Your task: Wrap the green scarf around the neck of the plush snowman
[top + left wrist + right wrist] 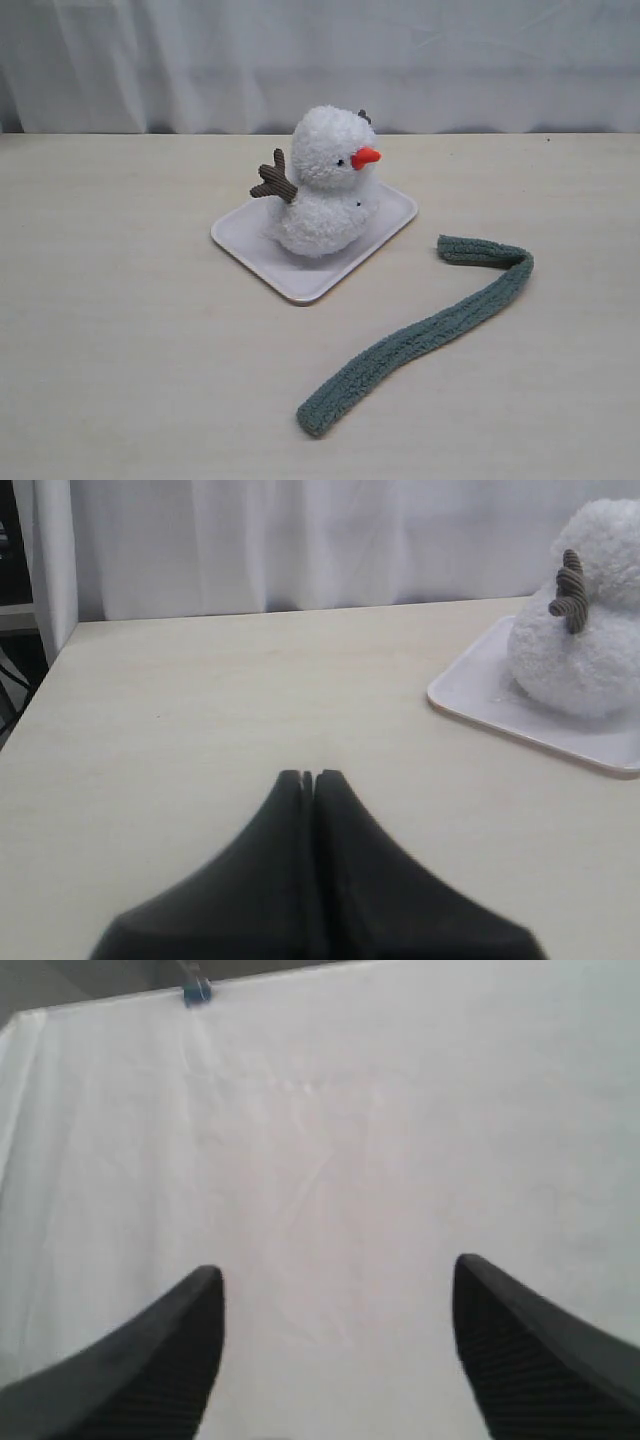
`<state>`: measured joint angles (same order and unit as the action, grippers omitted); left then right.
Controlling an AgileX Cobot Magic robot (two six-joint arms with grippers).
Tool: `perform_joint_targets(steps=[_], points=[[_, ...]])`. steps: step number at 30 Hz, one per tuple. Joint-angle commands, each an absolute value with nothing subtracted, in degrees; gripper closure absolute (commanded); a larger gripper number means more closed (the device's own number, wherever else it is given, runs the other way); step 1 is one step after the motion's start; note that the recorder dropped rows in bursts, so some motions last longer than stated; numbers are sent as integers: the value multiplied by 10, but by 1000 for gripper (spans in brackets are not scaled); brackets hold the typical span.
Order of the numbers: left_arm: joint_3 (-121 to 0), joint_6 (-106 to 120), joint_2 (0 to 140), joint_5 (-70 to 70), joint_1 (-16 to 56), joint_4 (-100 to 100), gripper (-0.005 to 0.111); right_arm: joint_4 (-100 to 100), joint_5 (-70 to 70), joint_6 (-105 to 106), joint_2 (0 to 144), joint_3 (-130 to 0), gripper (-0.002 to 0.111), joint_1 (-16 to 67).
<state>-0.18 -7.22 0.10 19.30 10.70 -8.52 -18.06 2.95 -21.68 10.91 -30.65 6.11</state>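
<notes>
White and fluffy, the plush snowman point(322, 195) sits upright on a smooth, round-cornered tray point(296, 281). At its four o'clock the fuzzy green scarf point(420, 338) lies curved on the pale table point(120, 330), apart from the tray. The left gripper point(308, 777) is clenched and empty. The right gripper point(335, 1280) is spread wide, holding nothing.

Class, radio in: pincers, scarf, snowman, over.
Left pincer shut, empty. Right pincer open, empty. Green scarf on table, off the snowman. Nothing in the way.
</notes>
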Motion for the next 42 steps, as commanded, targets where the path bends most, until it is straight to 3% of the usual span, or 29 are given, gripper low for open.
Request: perform_joint_targets(steps=[1, 11, 18, 24, 36, 42], points=[[0, -73, 0, 184, 107, -84, 107, -185, -83, -218, 211, -360, 28, 62], [0, -73, 0, 184, 107, -84, 107, -182, -275, -143, 481, -440, 28, 62], [0, -73, 0, 184, 107, -84, 107, -69, -342, 23, 658, -490, 29, 62], [0, -73, 0, 184, 107, -84, 107, -69, -302, 143, 794, -511, 29, 62], [0, -73, 0, 185, 107, -84, 107, -69, -56, 311, 1001, -530, 29, 62], [0, -73, 0, 185, 107, -84, 107, -69, -88, 315, 1084, -600, 29, 62]])
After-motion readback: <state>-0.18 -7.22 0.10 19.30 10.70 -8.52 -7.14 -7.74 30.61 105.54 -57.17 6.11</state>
